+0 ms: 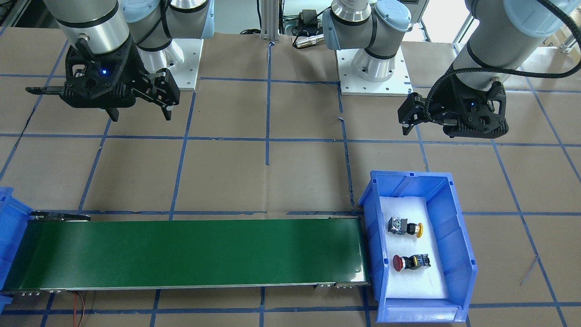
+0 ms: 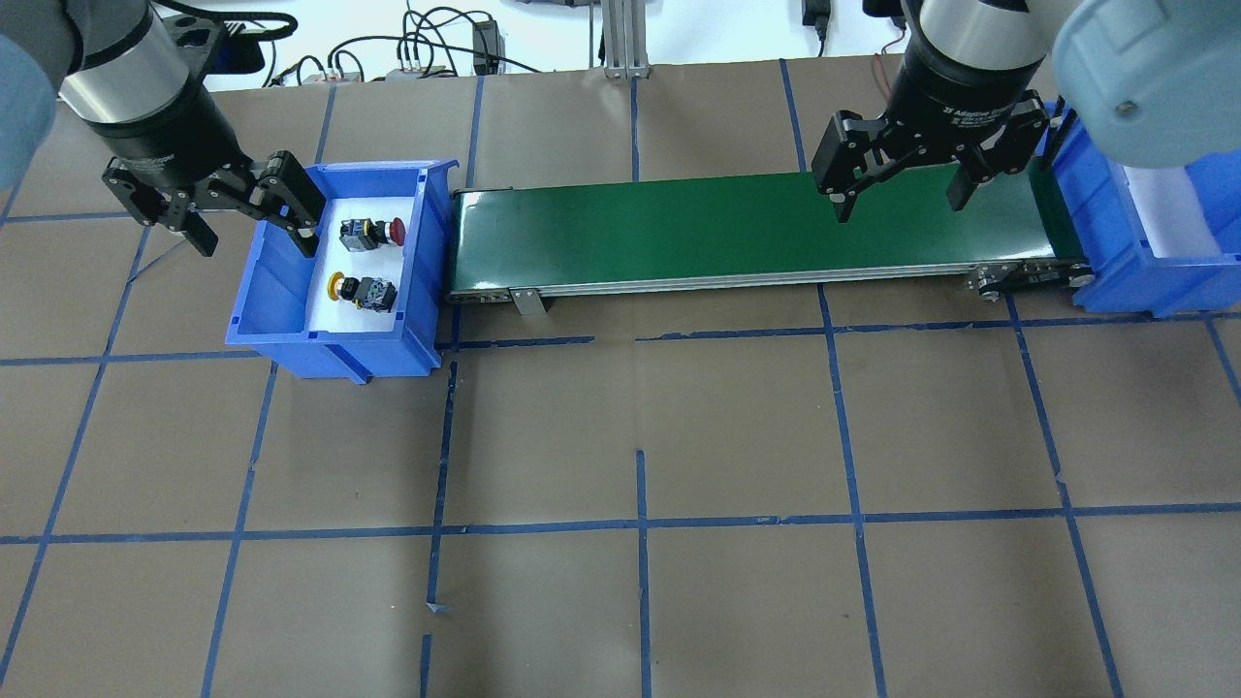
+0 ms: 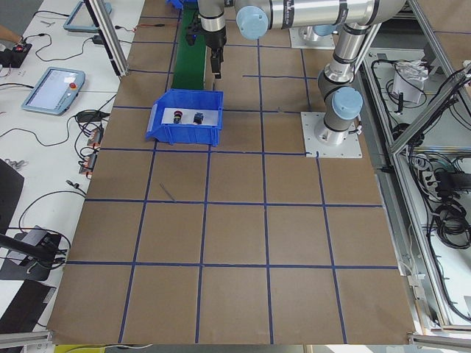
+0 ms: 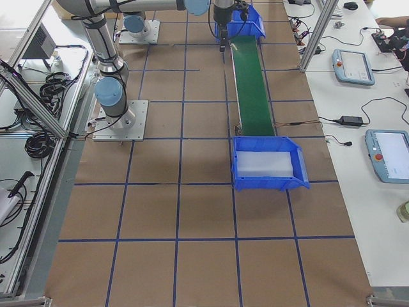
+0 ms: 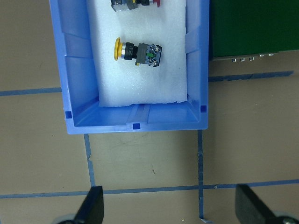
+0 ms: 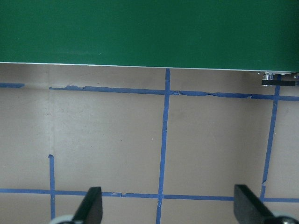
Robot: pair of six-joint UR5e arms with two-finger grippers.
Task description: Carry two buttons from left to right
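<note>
We see the red-capped black push-button switch [image 2: 371, 234] and the yellow-capped push-button switch [image 2: 362, 290] lying sideways in the blue plastic bin [image 2: 330, 351] at the left end of the green conveyor belt [image 2: 679, 233], long axes along it. Our left gripper [image 2: 254, 233] hangs nearest, wide and empty; our right gripper [image 2: 902, 194], equally wide, is well apart.

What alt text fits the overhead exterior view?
A red-capped button and a yellow-capped button lie on white foam in a blue bin at the left end of a green conveyor belt. The left gripper hangs open near that bin. The right gripper is open near the belt's right end, where a second blue bin sits.
</note>
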